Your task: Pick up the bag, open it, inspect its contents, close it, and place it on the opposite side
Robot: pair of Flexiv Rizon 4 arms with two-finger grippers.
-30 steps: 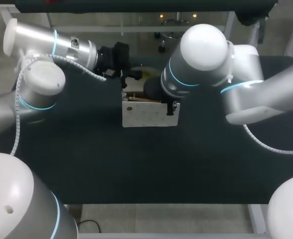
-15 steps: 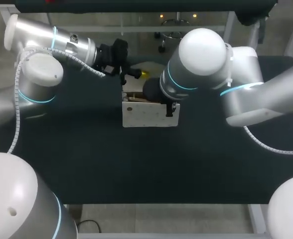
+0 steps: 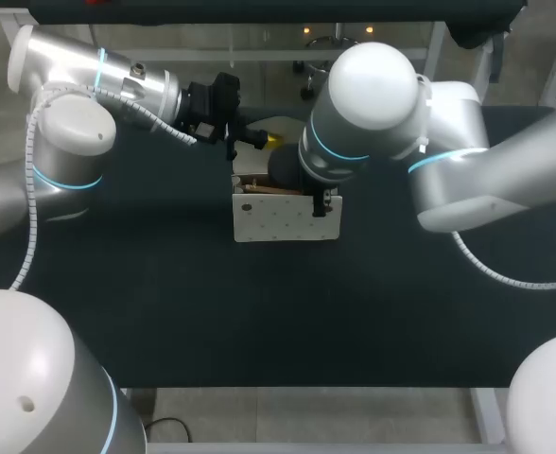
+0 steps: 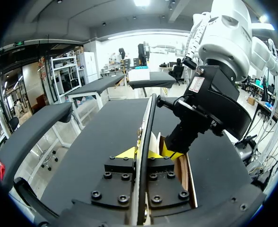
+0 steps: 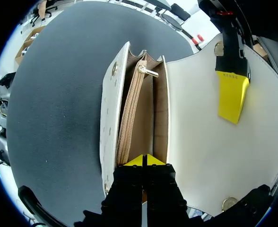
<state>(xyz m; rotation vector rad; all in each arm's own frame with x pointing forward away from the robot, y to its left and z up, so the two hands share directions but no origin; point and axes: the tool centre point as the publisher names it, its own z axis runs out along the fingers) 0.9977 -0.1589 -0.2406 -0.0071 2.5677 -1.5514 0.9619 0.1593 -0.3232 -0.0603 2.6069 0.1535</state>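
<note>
Still upright in the far half of the table (image 3: 165,303), about midway between its side edges, the white bag (image 3: 283,219) has not shifted. The left gripper (image 4: 141,153) pinches the raised flap (image 5: 200,142) edge-on between its fingers; over the last second it has stayed in place. The right gripper (image 5: 143,161), fingers pressed together with nothing visibly between them, hangs at the bag's open mouth, and its arm has eased leftward.
</note>
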